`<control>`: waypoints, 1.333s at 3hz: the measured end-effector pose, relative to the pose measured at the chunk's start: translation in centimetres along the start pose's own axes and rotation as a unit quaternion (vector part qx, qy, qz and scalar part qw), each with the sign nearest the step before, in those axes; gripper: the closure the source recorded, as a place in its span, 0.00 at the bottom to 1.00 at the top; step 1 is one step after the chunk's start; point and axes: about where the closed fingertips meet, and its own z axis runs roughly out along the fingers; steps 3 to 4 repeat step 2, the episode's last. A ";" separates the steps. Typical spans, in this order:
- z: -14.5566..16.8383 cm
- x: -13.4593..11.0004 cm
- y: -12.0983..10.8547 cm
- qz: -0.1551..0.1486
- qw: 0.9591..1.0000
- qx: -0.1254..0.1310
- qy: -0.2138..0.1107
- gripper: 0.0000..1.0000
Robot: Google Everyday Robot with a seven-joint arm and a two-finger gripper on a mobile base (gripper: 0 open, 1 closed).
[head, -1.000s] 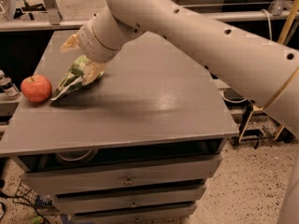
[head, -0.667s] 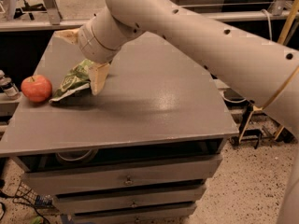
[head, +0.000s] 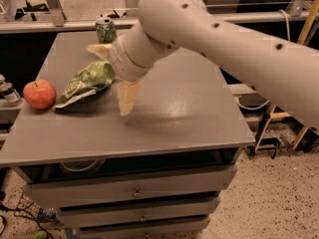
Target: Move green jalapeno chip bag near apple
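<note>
Your gripper (head: 107, 79), spread wide, sits at the far end of the green jalapeno chip bag (head: 82, 85), which lies lengthwise toward the apple (head: 39, 93).

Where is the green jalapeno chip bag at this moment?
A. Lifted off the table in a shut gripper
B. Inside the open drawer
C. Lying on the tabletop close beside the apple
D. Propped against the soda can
C: the green jalapeno chip bag lies flat on the table next to the apple, while the gripper stands open at the bag's far end, its fingers spread wide.
</note>
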 end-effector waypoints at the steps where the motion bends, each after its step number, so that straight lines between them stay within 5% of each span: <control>1: -2.2 2.8 5.1 0.072 0.996 -0.038 0.039 0.00; 2: -6.2 6.9 9.8 0.143 0.983 -0.071 0.096 0.00; 4: -6.2 6.9 9.8 0.143 0.983 -0.071 0.096 0.00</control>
